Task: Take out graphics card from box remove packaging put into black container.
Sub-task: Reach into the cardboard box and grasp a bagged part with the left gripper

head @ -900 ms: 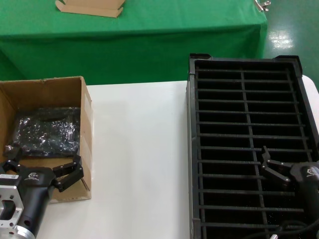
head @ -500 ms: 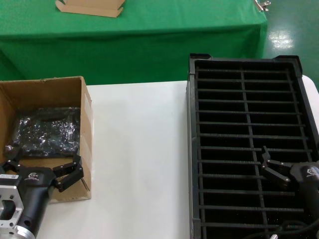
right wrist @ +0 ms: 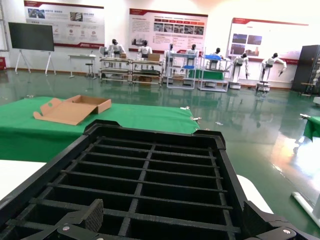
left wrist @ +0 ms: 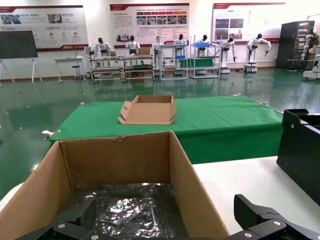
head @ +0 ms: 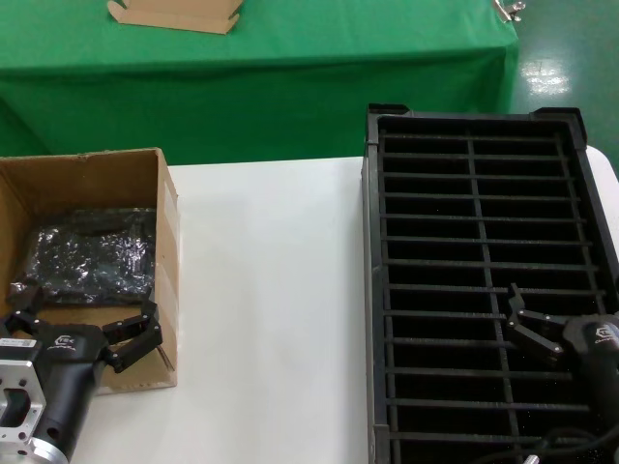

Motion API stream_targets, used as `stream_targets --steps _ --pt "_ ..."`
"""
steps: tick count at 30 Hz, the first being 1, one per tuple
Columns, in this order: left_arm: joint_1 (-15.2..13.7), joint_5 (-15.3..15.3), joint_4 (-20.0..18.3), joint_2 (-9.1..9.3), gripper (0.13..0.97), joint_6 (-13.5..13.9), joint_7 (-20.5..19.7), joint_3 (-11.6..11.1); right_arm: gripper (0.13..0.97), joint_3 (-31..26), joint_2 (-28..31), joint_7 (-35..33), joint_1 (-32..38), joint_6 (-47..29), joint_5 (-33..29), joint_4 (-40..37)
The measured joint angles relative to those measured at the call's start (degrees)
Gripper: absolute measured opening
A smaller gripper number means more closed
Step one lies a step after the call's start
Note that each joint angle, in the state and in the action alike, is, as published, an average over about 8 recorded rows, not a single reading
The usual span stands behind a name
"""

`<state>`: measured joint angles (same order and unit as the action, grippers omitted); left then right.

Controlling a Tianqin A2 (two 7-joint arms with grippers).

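The brown cardboard box (head: 97, 179) stands open at the white table's left edge. Inside it lies the shiny crinkled plastic packaging (head: 92, 256), dark and flat on the box floor; the graphics card itself is hidden inside it. My left gripper (head: 82, 314) is open at the box's near side, both fingers above it. The left wrist view shows the box (left wrist: 115, 160), the packaging (left wrist: 125, 212) and the gripper (left wrist: 167, 222). The black container (head: 474, 145) fills the right side. My right gripper (head: 561, 329) hangs open above its near slots, and shows in its wrist view (right wrist: 175, 222).
The white table (head: 271, 290) lies between the box and the container (right wrist: 150, 135). Behind it stands a green-covered table (head: 290, 68) with a flat tan cardboard tray (head: 174, 14), which also shows in both wrist views (left wrist: 149, 110) (right wrist: 70, 110).
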<state>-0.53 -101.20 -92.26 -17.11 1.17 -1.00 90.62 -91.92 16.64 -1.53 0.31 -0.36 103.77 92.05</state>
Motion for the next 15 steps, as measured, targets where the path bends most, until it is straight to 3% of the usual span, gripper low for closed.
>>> stream_targets --steps 15 --pt "0.00 0.00 0.00 0.00 0.966 0.00 0.00 0.00 0.966 0.00 0.00 0.00 0.00 0.00 0.00 0.00"
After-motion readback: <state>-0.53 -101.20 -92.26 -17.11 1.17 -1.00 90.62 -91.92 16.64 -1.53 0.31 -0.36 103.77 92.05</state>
